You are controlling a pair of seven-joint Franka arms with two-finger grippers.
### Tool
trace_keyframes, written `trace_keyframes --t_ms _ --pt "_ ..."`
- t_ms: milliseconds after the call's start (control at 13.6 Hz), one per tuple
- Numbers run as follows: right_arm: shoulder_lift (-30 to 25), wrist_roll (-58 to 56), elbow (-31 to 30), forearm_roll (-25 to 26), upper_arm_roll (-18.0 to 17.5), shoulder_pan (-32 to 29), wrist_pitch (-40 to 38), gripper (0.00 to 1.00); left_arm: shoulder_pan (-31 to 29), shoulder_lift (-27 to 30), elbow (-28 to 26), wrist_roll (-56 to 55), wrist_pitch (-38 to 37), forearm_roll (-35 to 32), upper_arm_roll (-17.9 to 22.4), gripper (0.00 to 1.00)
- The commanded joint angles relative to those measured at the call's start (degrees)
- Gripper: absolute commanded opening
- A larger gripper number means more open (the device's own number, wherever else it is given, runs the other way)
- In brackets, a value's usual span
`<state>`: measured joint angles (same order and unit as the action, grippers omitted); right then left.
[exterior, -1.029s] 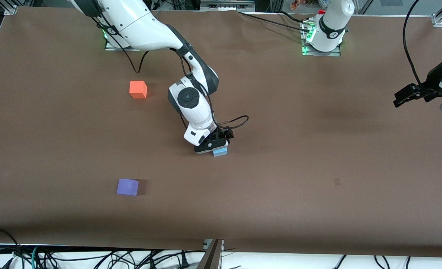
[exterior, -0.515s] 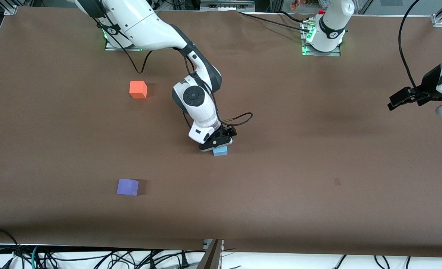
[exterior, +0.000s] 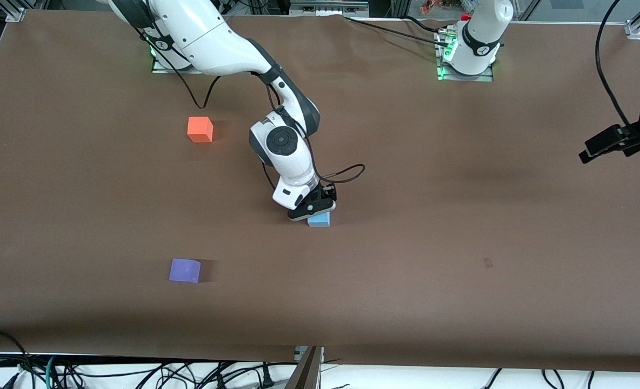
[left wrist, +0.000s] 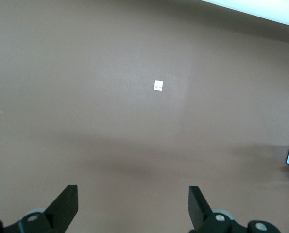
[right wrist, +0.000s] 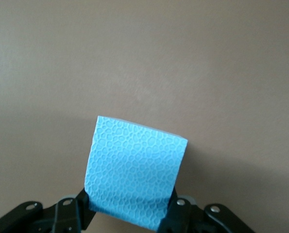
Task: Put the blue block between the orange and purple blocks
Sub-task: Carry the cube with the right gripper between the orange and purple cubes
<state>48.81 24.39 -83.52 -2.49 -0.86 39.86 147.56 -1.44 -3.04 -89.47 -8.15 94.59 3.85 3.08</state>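
Mid-table, the right gripper (exterior: 313, 212) has just closed on the blue block (exterior: 319, 220).
Nearest the camera sits the purple block (exterior: 184, 270); the clamped blue block still rests on the table (exterior: 460, 227), ready to lift; farther off, the orange block (exterior: 199, 129). The left gripper (left wrist: 133, 208) waits, wide open.
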Motion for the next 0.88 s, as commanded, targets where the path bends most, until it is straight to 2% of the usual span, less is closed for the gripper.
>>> trace_keyframes --t_ms 0,147,294,588,809 --pt "-0.21 0.48 6.06 0.82 1.47 -0.13 -8.55 0.24 -0.32 -2.06 2.46 0.41 -0.99 1.15 -0.17 1.0" --pt "-1.17 0.13 10.56 1.17 4.71 0.13 -19.19 0.24 -0.23 -2.15 2.55 0.59 -0.81 0.63 -0.18 1.0" --pt "-5.38 0.22 8.57 1.34 7.96 0.13 -23.0 0.24 -0.41 -2.15 2.55 0.76 -0.81 0.54 -0.26 1.0" --pt "-13.72 -5.39 -1.78 0.91 17.19 -0.04 -28.82 0.24 -0.41 -2.15 2.55 0.68 -0.81 0.63 -0.26 1.0" --pt "-21.63 -5.93 -15.22 0.38 21.42 -0.3 -22.52 0.24 -0.32 -2.15 2.55 0.5 -0.81 0.72 -0.26 1.0"
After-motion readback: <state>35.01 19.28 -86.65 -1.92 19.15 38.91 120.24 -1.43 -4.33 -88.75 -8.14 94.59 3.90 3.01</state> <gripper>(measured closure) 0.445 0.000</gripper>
